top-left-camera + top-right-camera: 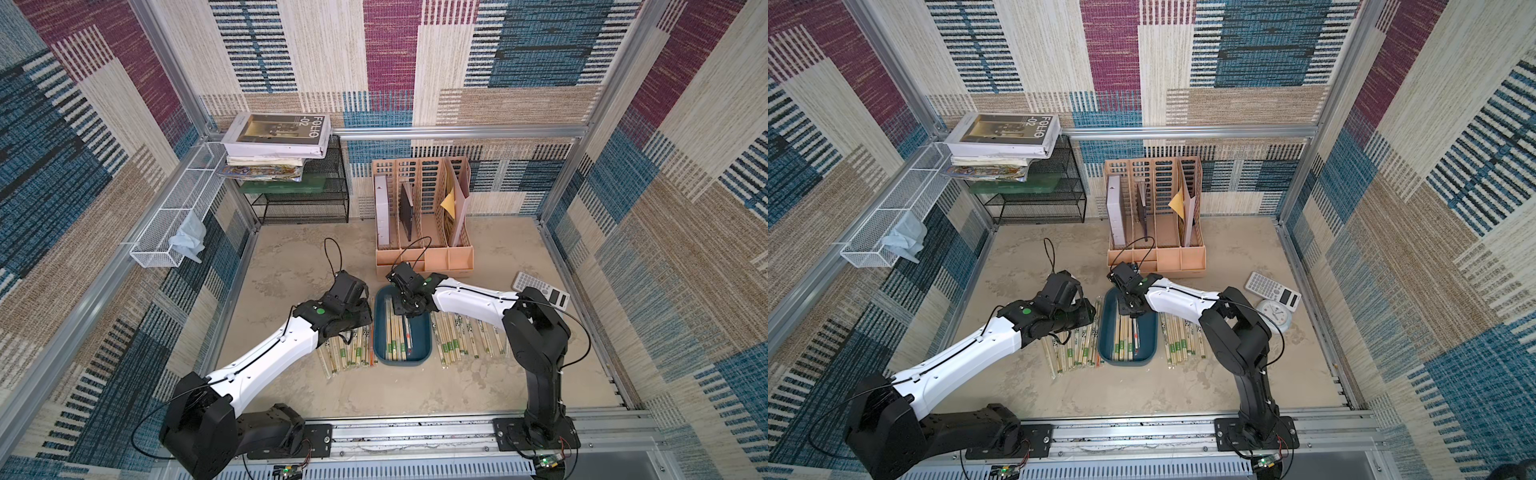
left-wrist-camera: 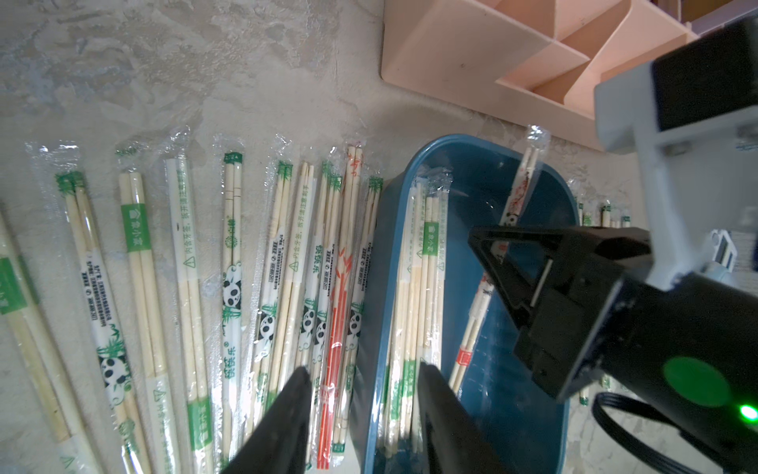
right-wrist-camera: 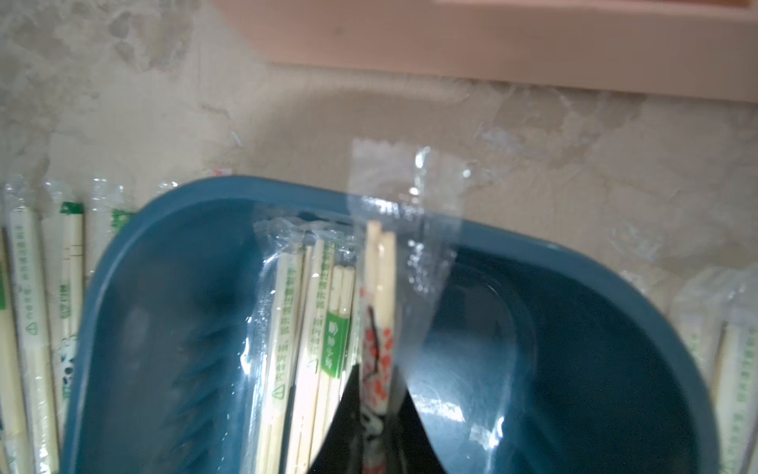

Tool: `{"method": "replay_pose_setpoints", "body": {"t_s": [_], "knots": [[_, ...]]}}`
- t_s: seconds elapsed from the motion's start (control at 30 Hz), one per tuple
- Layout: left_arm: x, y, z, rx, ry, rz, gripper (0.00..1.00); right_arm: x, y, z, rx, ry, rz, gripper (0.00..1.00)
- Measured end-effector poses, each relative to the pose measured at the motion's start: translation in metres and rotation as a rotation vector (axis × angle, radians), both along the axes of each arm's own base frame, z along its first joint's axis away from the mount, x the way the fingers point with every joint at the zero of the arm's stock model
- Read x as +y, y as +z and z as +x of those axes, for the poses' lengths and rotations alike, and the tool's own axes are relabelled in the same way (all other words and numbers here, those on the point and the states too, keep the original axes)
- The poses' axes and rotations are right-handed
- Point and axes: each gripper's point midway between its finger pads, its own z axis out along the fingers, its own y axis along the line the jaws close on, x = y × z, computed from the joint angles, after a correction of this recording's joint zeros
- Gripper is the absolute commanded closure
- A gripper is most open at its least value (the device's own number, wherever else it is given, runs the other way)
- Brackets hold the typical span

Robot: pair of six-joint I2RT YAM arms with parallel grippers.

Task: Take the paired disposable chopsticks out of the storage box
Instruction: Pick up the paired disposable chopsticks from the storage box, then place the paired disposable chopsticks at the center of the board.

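Note:
The storage box [image 1: 422,332] [image 1: 1148,336] is a dark teal tray between my two arms. Several paired disposable chopsticks [image 1: 394,336] [image 2: 418,262] lie along its left side. My right gripper [image 1: 405,313] [image 3: 375,369] is shut on the far end of one red-printed pair [image 3: 379,312] [image 2: 519,193]. That end is tilted up over the box's far rim. My left gripper [image 2: 364,369] is open and straddles the box's left wall. One finger is above the pairs on the table, the other above the pairs in the box.
Rows of wrapped chopsticks lie on the table left [image 1: 349,349] and right [image 1: 465,336] of the box. A peach file organizer [image 1: 424,216] stands just behind it. A calculator [image 1: 540,289] and a clock [image 1: 1273,313] sit at the right, a black mesh rack [image 1: 307,195] at the back left.

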Motion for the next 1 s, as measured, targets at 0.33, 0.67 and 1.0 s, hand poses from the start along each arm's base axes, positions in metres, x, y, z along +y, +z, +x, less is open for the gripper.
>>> {"method": "replay_pose_setpoints", "body": {"t_s": [0.33,0.67,1.0], "knots": [[0.0,-0.001,0.001,0.002,0.0,0.001,0.55,-0.009,0.088,0.007,-0.142,-0.006,0.125,0.91],[-0.005,0.005,0.002,-0.002,-0.011,-0.016,0.55,-0.113,0.106,0.015,-0.202,-0.136,0.076,0.92],[-0.009,0.01,0.004,-0.007,-0.021,-0.027,0.55,-0.204,0.046,-0.004,-0.104,-0.218,-0.163,0.92]]}}
